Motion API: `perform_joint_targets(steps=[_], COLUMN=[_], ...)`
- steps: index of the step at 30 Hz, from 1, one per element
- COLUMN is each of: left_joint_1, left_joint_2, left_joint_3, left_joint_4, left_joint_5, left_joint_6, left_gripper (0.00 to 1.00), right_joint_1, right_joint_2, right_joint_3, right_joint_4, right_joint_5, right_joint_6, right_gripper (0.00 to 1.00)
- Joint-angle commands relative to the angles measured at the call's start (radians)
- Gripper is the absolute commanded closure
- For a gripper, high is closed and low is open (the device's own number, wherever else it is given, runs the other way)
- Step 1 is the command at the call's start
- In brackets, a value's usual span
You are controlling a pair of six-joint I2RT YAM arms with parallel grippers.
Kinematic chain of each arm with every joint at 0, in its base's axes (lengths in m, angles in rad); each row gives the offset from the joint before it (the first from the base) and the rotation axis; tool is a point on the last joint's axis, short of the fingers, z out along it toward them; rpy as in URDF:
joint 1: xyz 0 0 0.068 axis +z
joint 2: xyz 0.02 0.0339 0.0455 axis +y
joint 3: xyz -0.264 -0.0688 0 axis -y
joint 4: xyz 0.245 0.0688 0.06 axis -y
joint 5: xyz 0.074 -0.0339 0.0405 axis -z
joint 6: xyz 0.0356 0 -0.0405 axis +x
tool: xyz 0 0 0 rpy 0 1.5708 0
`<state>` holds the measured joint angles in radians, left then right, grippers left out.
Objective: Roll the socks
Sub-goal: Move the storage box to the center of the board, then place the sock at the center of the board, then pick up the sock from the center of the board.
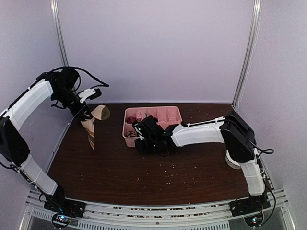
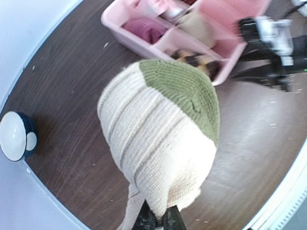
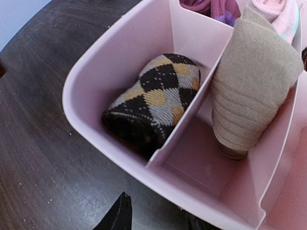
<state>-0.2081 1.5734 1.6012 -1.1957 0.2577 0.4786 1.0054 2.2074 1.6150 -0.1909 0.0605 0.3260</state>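
top view: left gripper, at 9 o'clock, clenched on the beige sock, which hangs limp.
left wrist: light, floppy knit, likely best pinched at 1 end.
right wrist: right gripper parted, empty, near the argyle sock, which lies in the pink tray at its 9 o'clock compartment.

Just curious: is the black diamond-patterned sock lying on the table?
No, the argyle sock sits inside a compartment of the pink tray.
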Motion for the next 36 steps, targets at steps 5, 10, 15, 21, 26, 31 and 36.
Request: perform_joint_targets(steps=[5,10,15,21,26,31,36], left_joint_1=[-0.039,-0.114,-0.286,-0.398,-0.401,-0.395,-0.304], left_joint_2=[-0.065,-0.060,-0.027,0.165,0.261,0.222,0.115], left_joint_3=[0.140,0.114,0.100,0.259,0.208,-0.053,-0.158], left_joint_4=[-0.287,-0.334,-0.355,-0.357,-0.388,-0.188,-0.048], left_joint_5=[0.488,0.685,0.771,0.723,0.528,0.274,0.156], left_joint_6=[0.079,0.172,0.330,0.348,0.381,0.304,0.207], left_gripper=[0.97,0.82,0.71,0.72,0.68,0.61,0.60], right_joint_1=[-0.008,0.004,0.012,0.049,0.086,0.140,0.182], right_joint_2=[0.059,-0.220,-0.514,-0.779,-0.809,-0.699,-0.468], right_joint_3=[0.221,-0.153,-0.588,-0.928,-0.944,-0.811,-0.608], right_joint_4=[-0.049,0.271,0.516,0.512,0.413,0.298,0.189], right_joint_5=[-0.078,-0.143,-0.108,0.011,0.042,0.040,0.008], right_joint_6=[-0.013,0.040,0.103,0.159,0.154,0.113,0.101], right_gripper=[0.55,0.39,0.35,0.37,0.37,0.35,0.34])
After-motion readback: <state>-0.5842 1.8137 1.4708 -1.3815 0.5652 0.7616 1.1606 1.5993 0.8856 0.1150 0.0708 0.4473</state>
